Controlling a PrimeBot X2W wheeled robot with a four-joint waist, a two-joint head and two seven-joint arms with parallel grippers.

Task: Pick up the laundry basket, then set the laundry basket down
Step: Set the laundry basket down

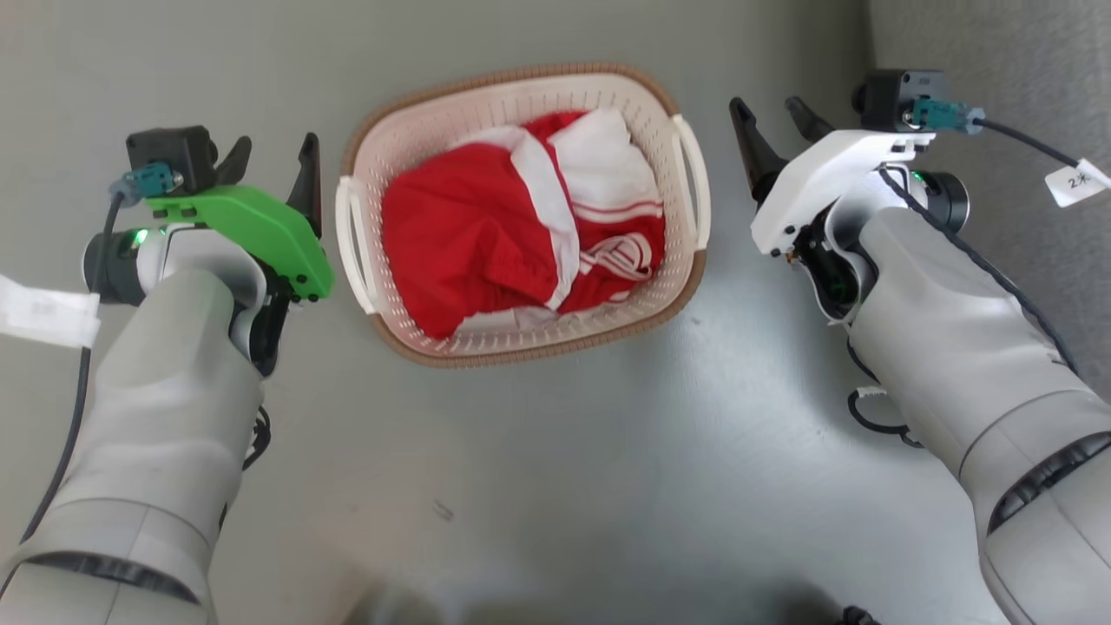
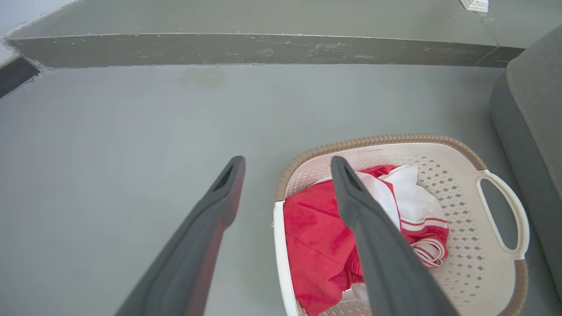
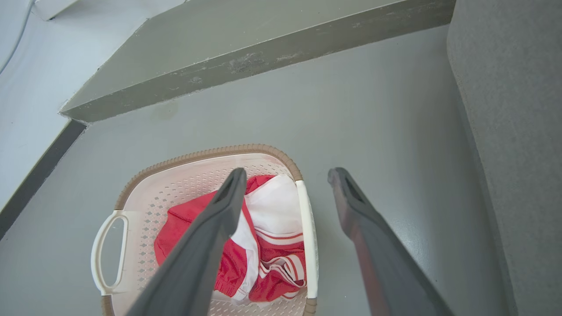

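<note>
The laundry basket (image 1: 555,71) stands on the grey floor (image 1: 555,486) between the two arms, with red and white clothes (image 1: 486,234) lying loosely inside it. The left hand (image 1: 275,143) is just beside the left loop handle (image 1: 354,243), with its two fingers apart and holding nothing. In the left wrist view one finger is over the floor and the other over the clothes, so the handle seems to lie between them, but lower. The right hand (image 1: 765,106) is near the right loop handle (image 1: 701,182), a little apart from it. Its fingers are also apart and empty, and the right wrist view shows the same kind of straddle. I judge that the step now is to take both handles. To do it well, each hand should go straight down until the white bar is between the fingers. The inner finger should pass beside the cloth without catching it, and both hands should close at the middle of the bars. The lift should be level and together, because a light basket can tilt. The grey upholstered seat (image 3: 505,131) is close on the right.
</note>
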